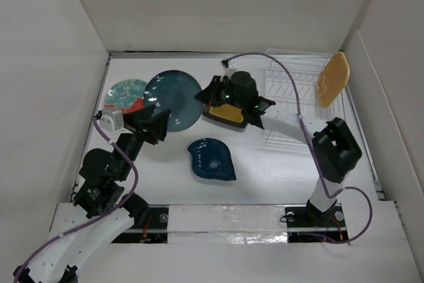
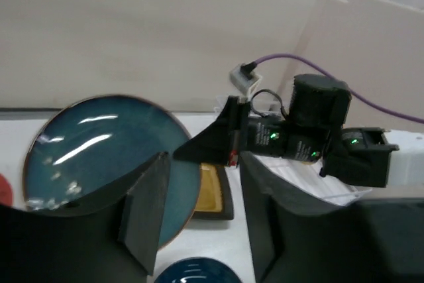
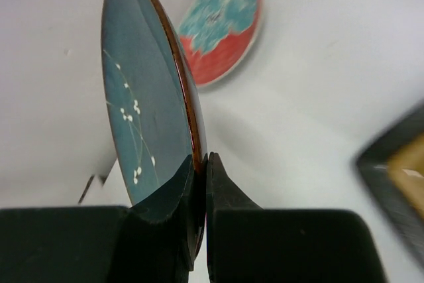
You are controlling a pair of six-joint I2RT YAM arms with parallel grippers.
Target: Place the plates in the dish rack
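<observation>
The round grey-teal plate was at the back left of the table, and your right gripper was pinched tight on its right rim. From the right wrist camera you saw that rim squeezed between the two fingers. The plate was up off the table. Your left gripper was half open with nothing in it, just by the near edge of that same plate. The red-rimmed floral plate lay flat just left of the grey-teal one. The mustard square plate lay under your right arm, beside the dish rack. The dark blue leaf plate lay near the middle of the table. Only the orange plate stood in the rack, at its far right end.
</observation>
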